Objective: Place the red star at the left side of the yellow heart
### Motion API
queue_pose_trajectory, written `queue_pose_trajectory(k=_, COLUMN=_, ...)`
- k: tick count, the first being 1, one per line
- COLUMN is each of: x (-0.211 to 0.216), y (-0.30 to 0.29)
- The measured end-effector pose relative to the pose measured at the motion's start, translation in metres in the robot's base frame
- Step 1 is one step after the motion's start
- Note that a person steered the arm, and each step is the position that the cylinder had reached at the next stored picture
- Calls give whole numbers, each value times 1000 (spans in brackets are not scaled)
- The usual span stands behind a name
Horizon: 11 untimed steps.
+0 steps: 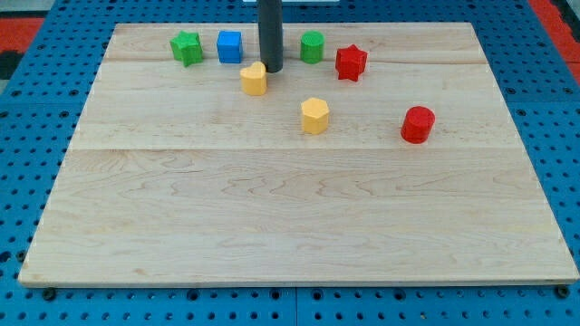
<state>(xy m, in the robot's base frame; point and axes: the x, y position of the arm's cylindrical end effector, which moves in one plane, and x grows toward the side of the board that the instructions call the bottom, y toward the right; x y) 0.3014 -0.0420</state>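
Observation:
The red star (pixel 351 62) lies near the view's top, right of centre. The yellow heart (pixel 255 79) lies to its left, near the top centre. My tip (pixel 270 68) stands just at the heart's upper right edge, touching or almost touching it, and well left of the red star. The rod rises from there out of the view's top.
A green star (pixel 187 47) and a blue cube (pixel 229 45) lie at the top left. A green cylinder (pixel 312 45) lies between the rod and the red star. A yellow hexagon (pixel 314 115) lies at centre, a red cylinder (pixel 418 124) to the right. The wooden board (pixel 290 226) ends in blue pegboard.

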Motion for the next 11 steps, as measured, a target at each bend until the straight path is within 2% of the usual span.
queue_pose_trajectory(k=1, x=24, y=-39)
queue_pose_trajectory(k=3, x=71, y=-60)
queue_pose_trajectory(k=4, x=55, y=-32)
queue_pose_trajectory(k=5, x=41, y=22)
queue_pose_trajectory(k=6, x=53, y=48)
queue_pose_trajectory(k=7, x=70, y=51)
queue_pose_trajectory(k=10, x=56, y=83)
queue_pose_trajectory(k=11, x=43, y=132)
